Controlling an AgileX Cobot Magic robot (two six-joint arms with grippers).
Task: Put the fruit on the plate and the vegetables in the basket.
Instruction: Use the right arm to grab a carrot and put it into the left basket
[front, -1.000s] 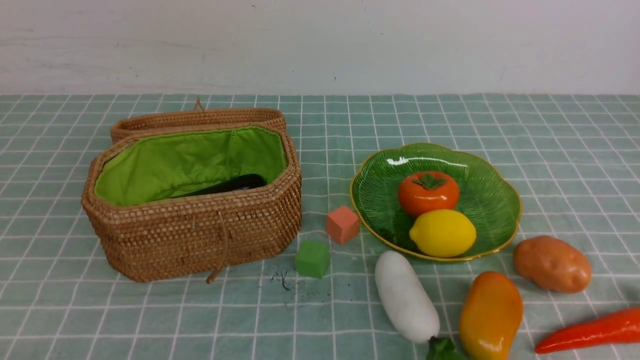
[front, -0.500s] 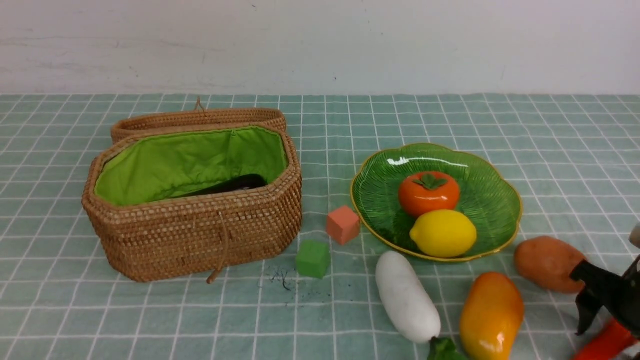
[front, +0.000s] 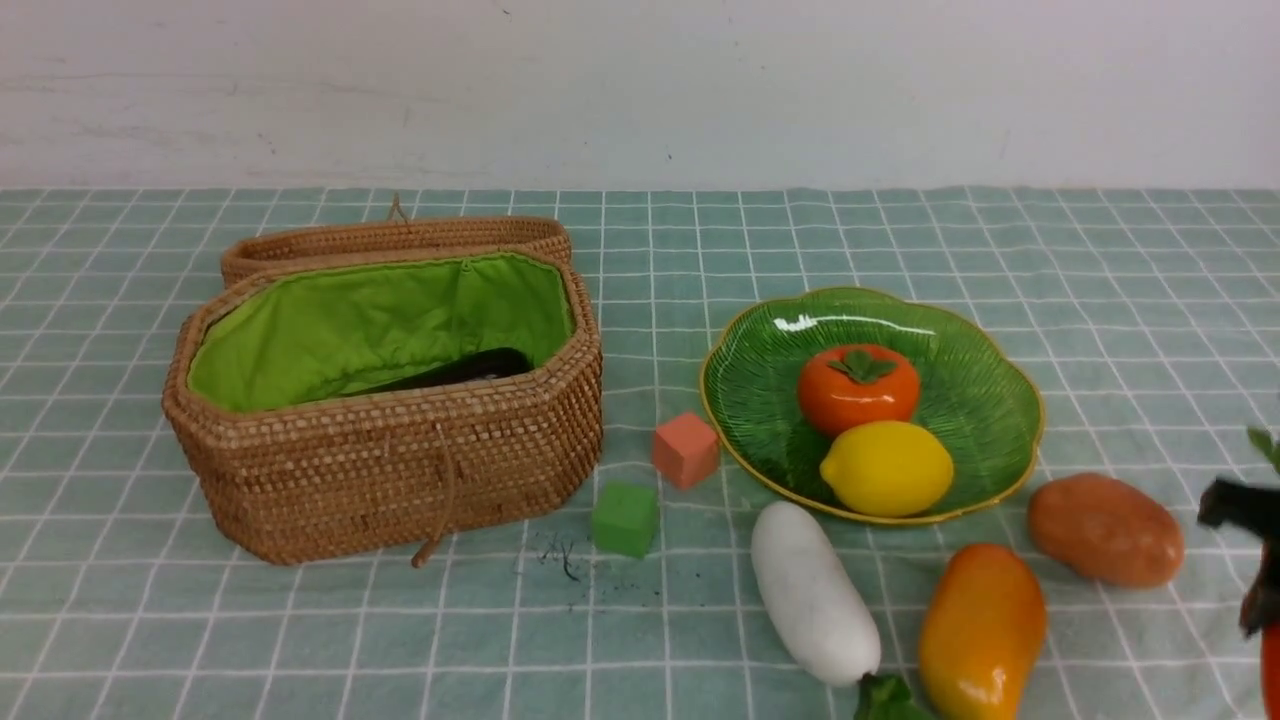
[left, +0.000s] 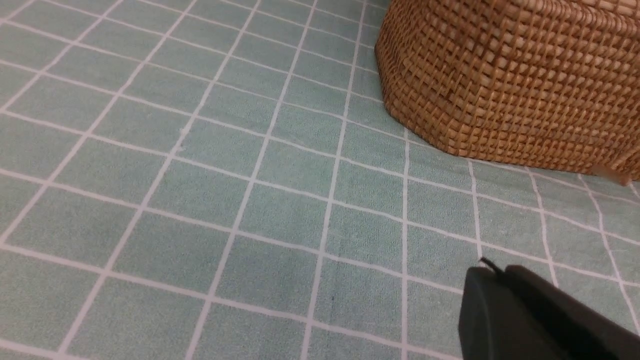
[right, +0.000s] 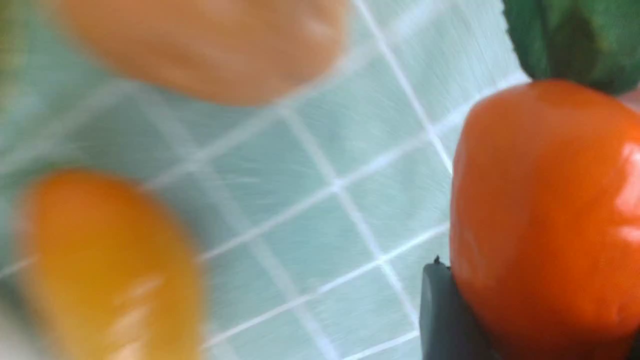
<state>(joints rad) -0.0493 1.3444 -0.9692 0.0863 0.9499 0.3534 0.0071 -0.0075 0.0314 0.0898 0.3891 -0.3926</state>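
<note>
1. The right gripper (front: 1252, 555) pinches the red chili pepper (right: 545, 210) — a dark finger (right: 442, 315) presses against its side, and its green stem end lies beyond the tips.
2. The chili is right of the potato (front: 1105, 530).
3. The left gripper (left: 525, 315) is near the basket (left: 510, 80) — nearly closed.

Left wrist view: a brown woven wicker basket (left: 505, 80) standing on a pale green tablecloth with a white grid (left: 200, 190).
Only the basket's lower wall shows, with one angled corner, its base resting on the cloth. Taken from the matt black tip of the left gripper (left: 520, 315), the basket lies at twelve o'clock, apart from it; bare cloth spreads from nine to eleven o'clock. A small tan cord end (left: 612, 176) sits at the foot of the wall at one o'clock. The jaws stand nearly closed.
</note>
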